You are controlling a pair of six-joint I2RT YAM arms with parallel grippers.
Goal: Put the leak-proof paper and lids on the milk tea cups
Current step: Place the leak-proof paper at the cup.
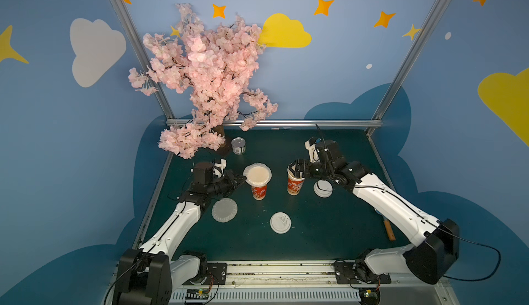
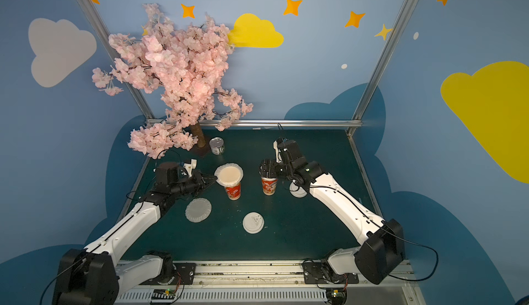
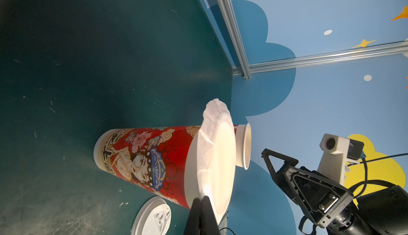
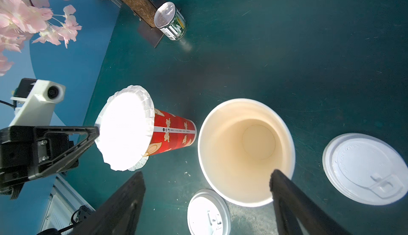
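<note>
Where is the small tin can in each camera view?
In a top view: tin can, at the back, beside tree trunk.
In a top view: tin can, same spot.
Left wrist: not in it.
Right wrist: tin can beside the trunk's base.
Landmark: the trunk.

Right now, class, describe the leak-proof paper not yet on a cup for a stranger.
From the pink blossom tree, come forward past the left claw. Flat on the green table beside that arm lies the leak-proof paper: translucent and crinkle-edged, unlike the smooth white lid nearby.
</note>
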